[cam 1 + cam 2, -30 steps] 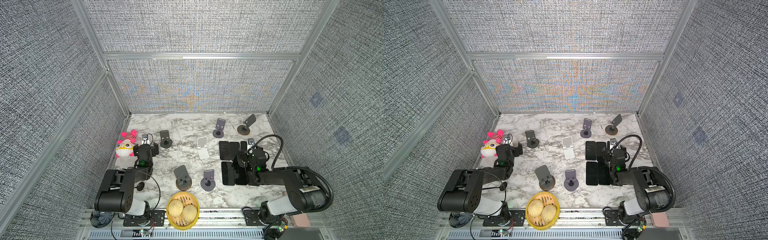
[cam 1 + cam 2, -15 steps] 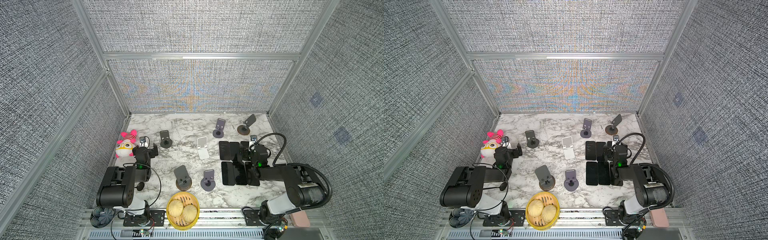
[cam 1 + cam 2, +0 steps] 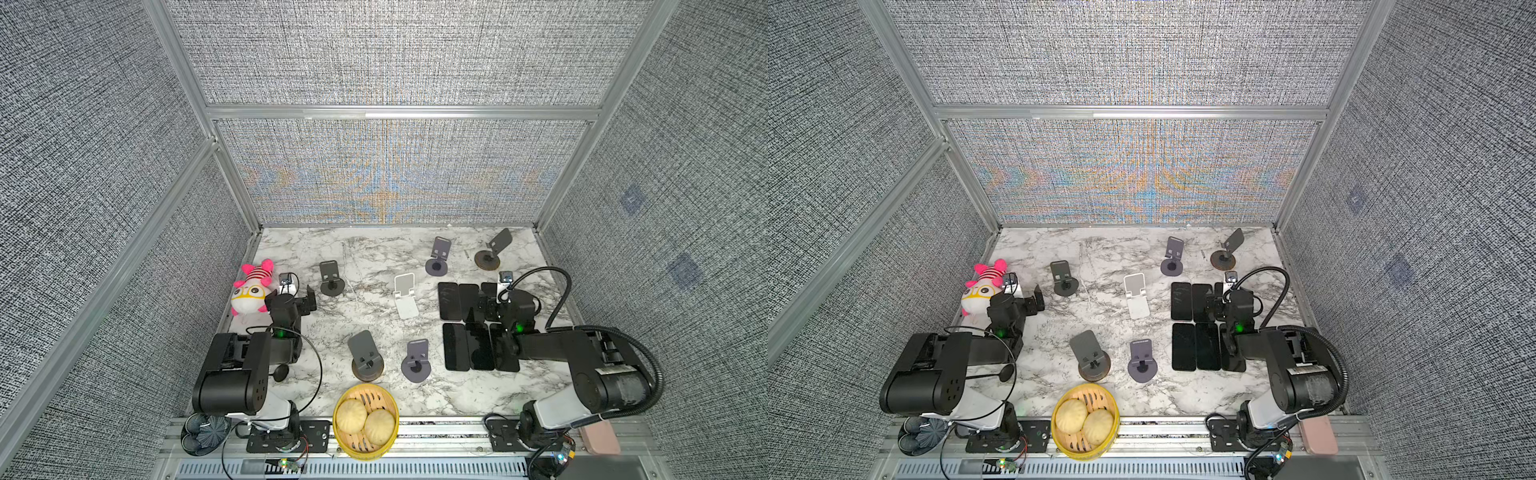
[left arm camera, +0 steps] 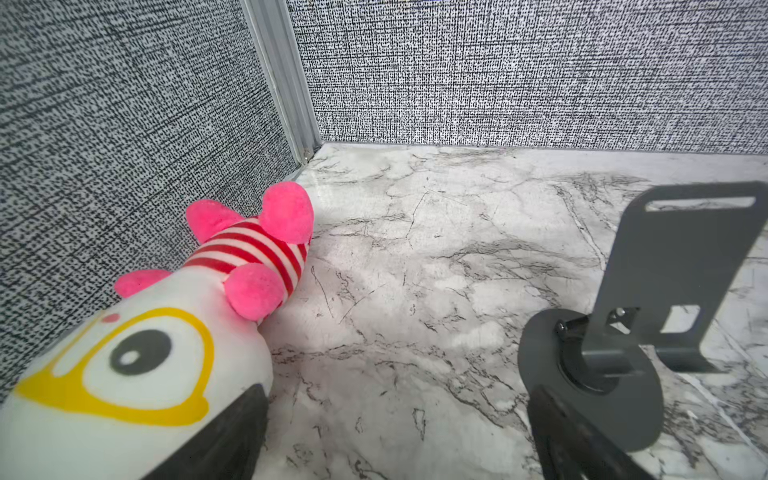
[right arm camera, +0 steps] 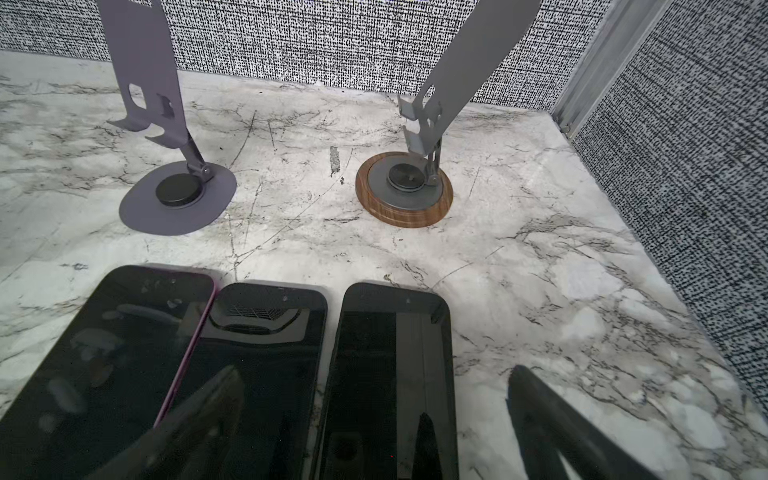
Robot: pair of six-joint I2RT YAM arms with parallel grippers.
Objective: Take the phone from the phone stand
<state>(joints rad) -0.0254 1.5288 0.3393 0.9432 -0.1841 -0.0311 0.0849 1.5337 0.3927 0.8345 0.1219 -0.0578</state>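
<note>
Six dark phones (image 3: 449,301) lie flat on the right part of the marble bench (image 3: 374,253), in two rows of three. The right pincer (image 5: 374,374) hangs spread just over the far row. The left pincer (image 4: 397,392) is spread too, between the plush toy (image 4: 145,353) and a dark grey phone stand (image 4: 673,266)

The surface (image 3: 374,253) is white marble with grey veins. The toy (image 4: 166,332) is white, with pink limbs, red-white stripes and a yellow ring around a black eye. The phones (image 5: 257,374) are black, and one has a pink edge. One stand (image 3: 404,291) is white. A grey stand (image 5: 405,216) has a brown wood-grain base. The basket (image 3: 365,455) is yellow.
</note>
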